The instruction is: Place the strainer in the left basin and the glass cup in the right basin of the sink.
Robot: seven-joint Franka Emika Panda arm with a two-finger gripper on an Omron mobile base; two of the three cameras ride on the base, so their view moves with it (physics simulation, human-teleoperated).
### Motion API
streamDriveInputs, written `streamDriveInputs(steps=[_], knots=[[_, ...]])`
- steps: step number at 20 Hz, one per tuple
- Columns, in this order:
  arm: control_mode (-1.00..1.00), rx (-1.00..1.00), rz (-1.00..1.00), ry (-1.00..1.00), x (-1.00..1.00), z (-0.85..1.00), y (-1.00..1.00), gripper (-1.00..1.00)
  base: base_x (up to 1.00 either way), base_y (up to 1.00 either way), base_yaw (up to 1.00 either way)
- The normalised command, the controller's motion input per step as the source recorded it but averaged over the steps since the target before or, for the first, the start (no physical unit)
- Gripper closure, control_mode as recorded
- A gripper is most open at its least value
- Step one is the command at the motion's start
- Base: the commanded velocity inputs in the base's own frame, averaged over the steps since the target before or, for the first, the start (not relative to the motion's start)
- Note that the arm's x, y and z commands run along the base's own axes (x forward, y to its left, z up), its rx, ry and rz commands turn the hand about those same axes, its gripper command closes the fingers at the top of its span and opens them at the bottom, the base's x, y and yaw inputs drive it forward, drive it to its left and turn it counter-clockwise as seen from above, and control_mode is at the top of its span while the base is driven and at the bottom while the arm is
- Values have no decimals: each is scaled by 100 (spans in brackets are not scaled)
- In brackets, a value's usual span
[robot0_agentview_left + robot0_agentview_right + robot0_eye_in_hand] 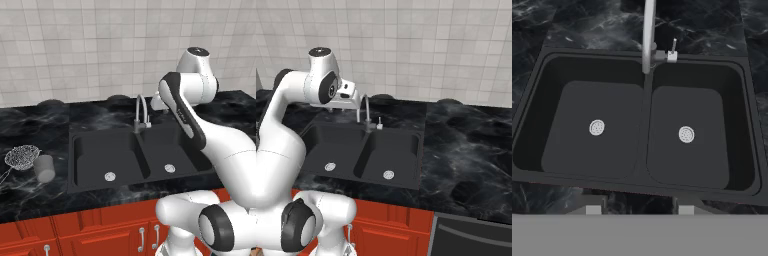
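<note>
The strainer, a silvery mesh bowl with a thin wire handle, lies on the black counter far left of the sink. Right beside it the pale-grey glass cup stands upright. My gripper hangs high over the middle of the sink, looking straight down. Its two fingertips stand apart with nothing between them. Below it lie the left basin and the right basin, each holding only its silver drain. In the right base view the hand hovers beside the faucet.
The curved silver faucet rises at the sink's divider, close to my hand, with a small lever beside it. Black marbled counter runs on both sides. Behind is a tiled wall, below are red cabinet doors.
</note>
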Motion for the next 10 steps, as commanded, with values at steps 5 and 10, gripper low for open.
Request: streamDriveInputs(steps=[5,10], knots=[[-100,0,0,0,0,0,7,-100,0,0,0],[-100,0,0,0,0,0,24,-100,0,0,0]])
